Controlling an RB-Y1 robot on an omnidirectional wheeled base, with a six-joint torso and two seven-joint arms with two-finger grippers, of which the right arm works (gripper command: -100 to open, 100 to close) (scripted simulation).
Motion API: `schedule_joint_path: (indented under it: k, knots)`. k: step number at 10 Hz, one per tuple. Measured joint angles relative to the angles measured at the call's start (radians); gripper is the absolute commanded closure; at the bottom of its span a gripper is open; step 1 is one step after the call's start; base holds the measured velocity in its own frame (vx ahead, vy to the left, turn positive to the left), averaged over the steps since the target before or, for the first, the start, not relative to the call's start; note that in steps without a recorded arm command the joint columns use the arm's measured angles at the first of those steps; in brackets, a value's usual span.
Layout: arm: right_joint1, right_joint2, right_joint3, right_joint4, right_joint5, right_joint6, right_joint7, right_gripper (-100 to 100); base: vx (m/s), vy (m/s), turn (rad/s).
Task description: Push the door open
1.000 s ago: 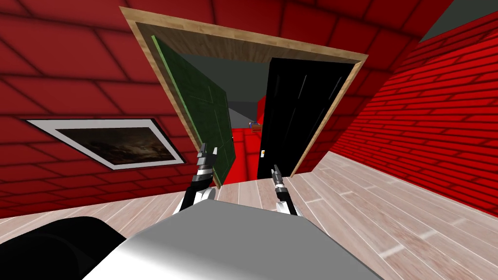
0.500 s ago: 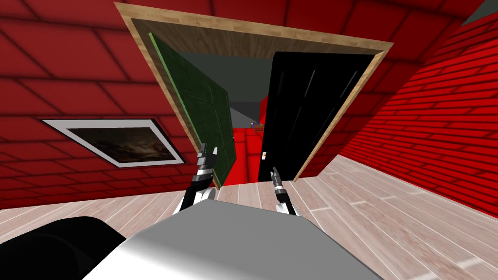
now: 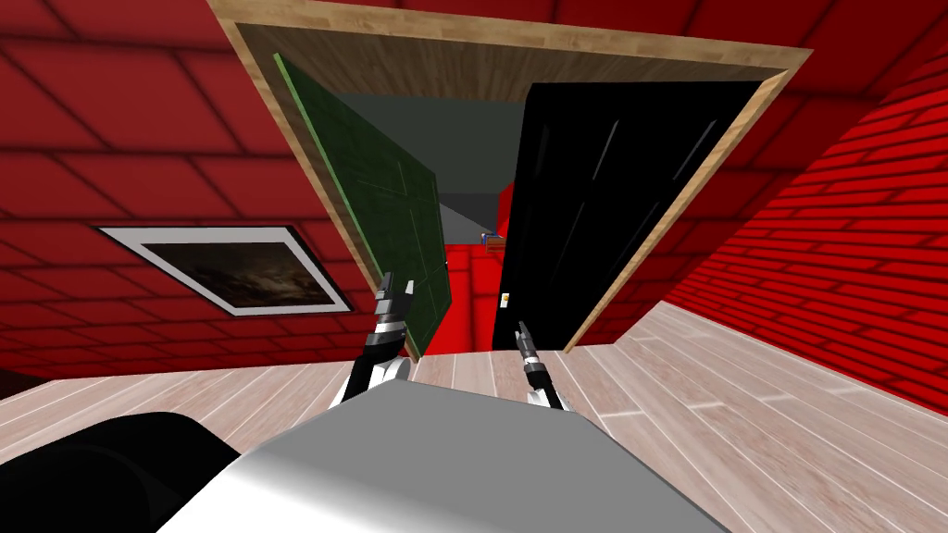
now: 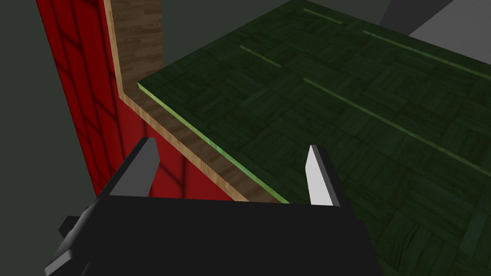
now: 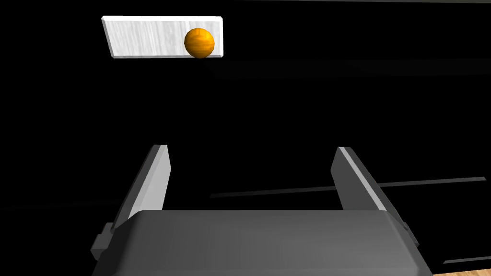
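A double door stands in a wooden frame (image 3: 500,37) in a red wall. Its green left leaf (image 3: 389,213) is swung partly away from me, and the black right leaf (image 3: 592,204) is also ajar, with a narrow gap between them. My left gripper (image 3: 395,289) is open, close to the green leaf (image 4: 335,105) near its hinge edge and the frame (image 4: 139,48). My right gripper (image 3: 523,330) is open and faces the black leaf (image 5: 335,96), short of an orange knob (image 5: 199,42) on a white plate (image 5: 144,36). Neither gripper holds anything.
Through the gap I see a red room with a small object (image 3: 491,242). A framed dark picture (image 3: 231,268) hangs on the wall left of the door. A red brick wall (image 3: 833,259) runs along the right. Pale plank floor (image 3: 741,416) lies ahead and to the right.
The whole head view has shifted: the doorway looks wider and the right wall has slid outward, so I have moved. Both arms keep their pose in front of me.
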Motion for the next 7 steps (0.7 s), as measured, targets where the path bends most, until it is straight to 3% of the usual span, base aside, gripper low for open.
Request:
schedule_joint_path:
  k: [7]
  knots:
    - [-0.053,-0.013,0.02,0.142,-0.007,-0.03,-0.02,-100,0.083,-0.035,0.042]
